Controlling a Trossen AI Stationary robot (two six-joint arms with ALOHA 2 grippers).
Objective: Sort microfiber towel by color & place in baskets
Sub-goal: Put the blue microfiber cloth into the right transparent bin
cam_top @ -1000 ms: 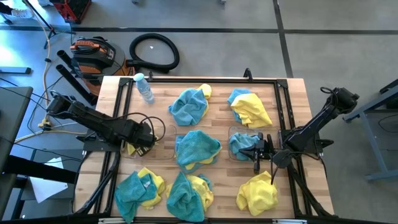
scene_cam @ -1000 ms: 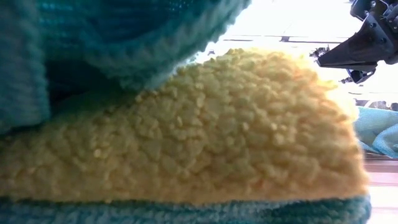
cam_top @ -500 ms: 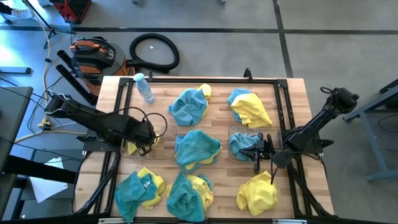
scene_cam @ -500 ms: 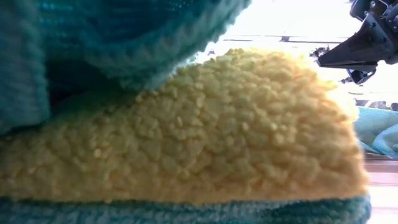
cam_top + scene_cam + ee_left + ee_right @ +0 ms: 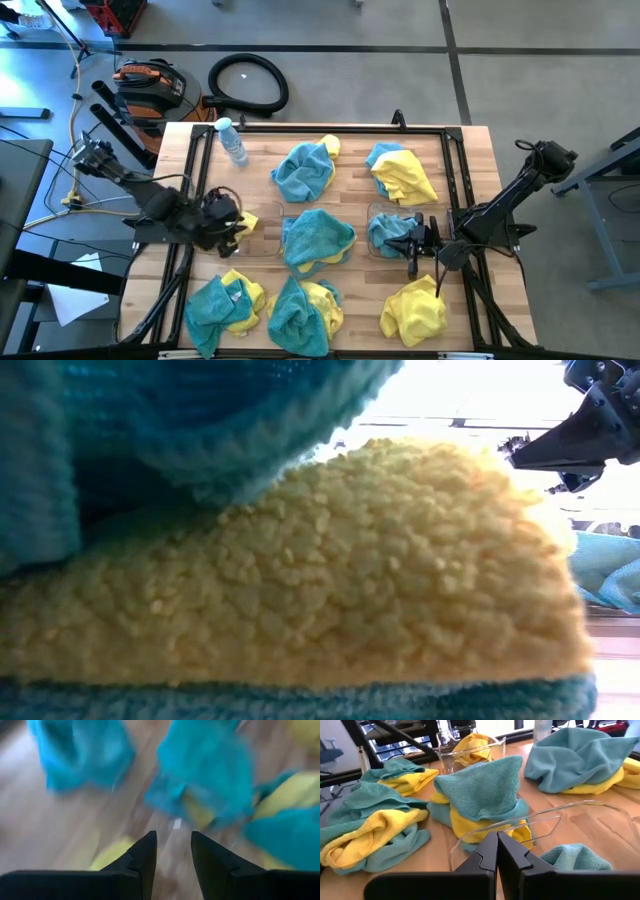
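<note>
Yellow and teal towels lie in heaps on the wooden table. The left basket (image 5: 236,222) holds a yellow towel (image 5: 244,222), which also shows in the right wrist view (image 5: 470,744). The right basket (image 5: 398,232) holds a teal towel (image 5: 388,230). My left gripper (image 5: 226,216) hangs open over the left basket's left part with nothing between its fingers (image 5: 172,840). My right gripper (image 5: 412,244) is shut and points left over the right basket's rim (image 5: 520,827). In the low view a yellow towel (image 5: 300,570) under a teal one fills the picture.
A water bottle (image 5: 232,140) lies at the far left corner. Heaps lie at far middle (image 5: 303,170), far right (image 5: 402,172), centre (image 5: 318,238), near left (image 5: 225,300), near middle (image 5: 303,312), and a yellow towel near right (image 5: 413,310). A black frame (image 5: 320,128) borders the table.
My left arm has lifted its gripper higher and turned it over the left basket. More of the yellow towel in that basket shows now. The right arm has kept still.
</note>
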